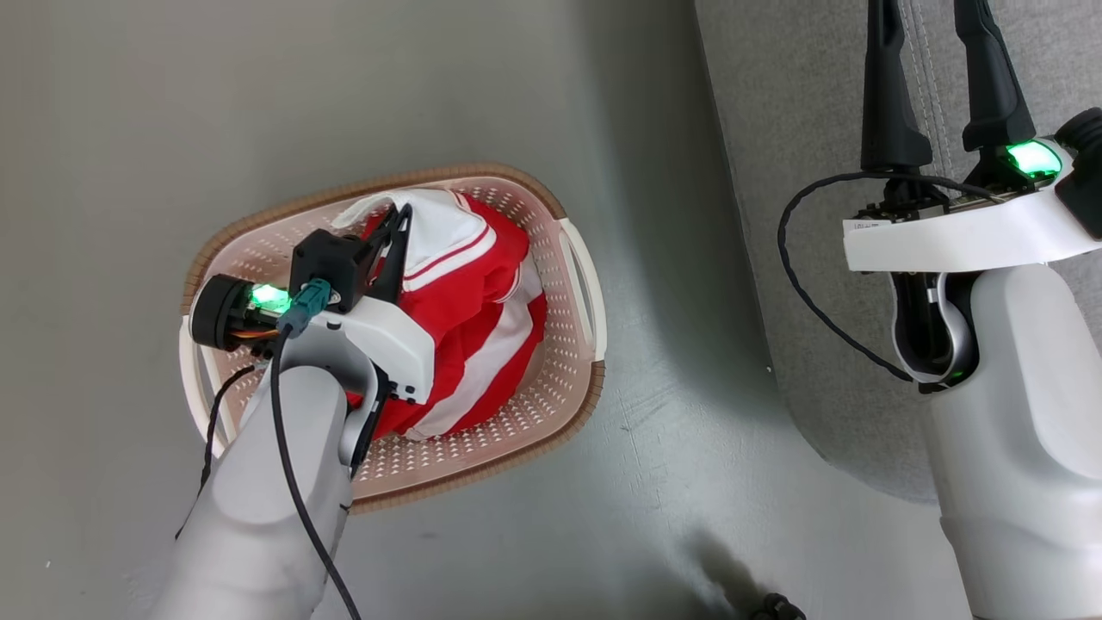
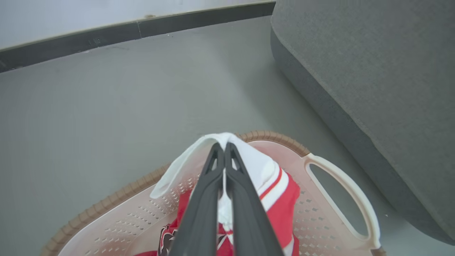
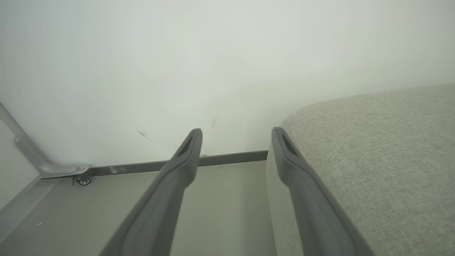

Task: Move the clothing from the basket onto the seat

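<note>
The red and white clothing (image 1: pixel 469 319) lies bunched in the cream basket (image 1: pixel 577 379) with a brown rim, on the floor left of the grey seat (image 1: pixel 809 215). My left gripper (image 1: pixel 398 215) is shut on a white fold of the clothing (image 2: pixel 249 160), pulled up over the basket (image 2: pixel 341 185); a dark logo shows low in that view. My right gripper (image 1: pixel 934 17) stands open over the seat's left edge, its tips cut off by the top of the head view. In the right wrist view the right gripper (image 3: pixel 236 137) has nothing between its fingers, beside the seat (image 3: pixel 384 160).
Grey floor (image 1: pixel 671 482) separates basket and seat. A white wall with a dark skirting board (image 2: pixel 142 30) runs behind. A small castor on a metal frame (image 3: pixel 83 180) stands at the wall's foot. A dark object (image 1: pixel 775 607) sits at the bottom edge.
</note>
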You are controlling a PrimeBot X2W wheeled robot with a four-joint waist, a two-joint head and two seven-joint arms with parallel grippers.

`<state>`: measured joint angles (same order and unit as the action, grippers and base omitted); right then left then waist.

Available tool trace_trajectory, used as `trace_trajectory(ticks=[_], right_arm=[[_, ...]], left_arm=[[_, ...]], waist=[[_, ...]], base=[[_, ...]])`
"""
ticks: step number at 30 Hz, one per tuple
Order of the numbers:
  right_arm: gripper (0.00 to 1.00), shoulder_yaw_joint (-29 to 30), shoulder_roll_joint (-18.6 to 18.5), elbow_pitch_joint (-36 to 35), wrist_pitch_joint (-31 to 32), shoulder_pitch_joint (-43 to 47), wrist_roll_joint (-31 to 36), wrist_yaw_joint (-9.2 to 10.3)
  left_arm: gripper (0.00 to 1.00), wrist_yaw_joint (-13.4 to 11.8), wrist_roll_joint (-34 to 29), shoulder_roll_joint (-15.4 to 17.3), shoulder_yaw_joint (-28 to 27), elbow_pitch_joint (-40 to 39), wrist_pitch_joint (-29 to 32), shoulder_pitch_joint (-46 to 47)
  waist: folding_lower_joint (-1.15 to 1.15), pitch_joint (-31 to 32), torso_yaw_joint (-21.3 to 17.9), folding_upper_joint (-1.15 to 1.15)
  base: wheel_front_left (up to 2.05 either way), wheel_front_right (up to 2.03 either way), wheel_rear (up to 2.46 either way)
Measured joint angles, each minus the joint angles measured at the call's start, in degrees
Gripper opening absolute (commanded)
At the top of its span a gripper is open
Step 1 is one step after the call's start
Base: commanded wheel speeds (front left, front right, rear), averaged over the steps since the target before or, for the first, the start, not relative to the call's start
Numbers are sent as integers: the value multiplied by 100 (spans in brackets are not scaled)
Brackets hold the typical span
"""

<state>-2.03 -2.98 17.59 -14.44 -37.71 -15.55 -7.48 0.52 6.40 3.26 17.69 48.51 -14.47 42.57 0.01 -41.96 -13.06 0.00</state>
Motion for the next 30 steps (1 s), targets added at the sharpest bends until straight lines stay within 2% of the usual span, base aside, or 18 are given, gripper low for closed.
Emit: trace_trajectory(ticks=[19,30], right_arm=[[100,16,-114,225,-1,258,104,0],[100,-15,-132,380,-1,512,119,0]], left_arm=[[0,-10,52,2,-197,-1564,0,-711],[0,-54,98,24,-404,-2202,0,-1055]], waist=[[0,735,287,0],[0,1277,436,0]], base=[[0,0,0],[0,0,0]])
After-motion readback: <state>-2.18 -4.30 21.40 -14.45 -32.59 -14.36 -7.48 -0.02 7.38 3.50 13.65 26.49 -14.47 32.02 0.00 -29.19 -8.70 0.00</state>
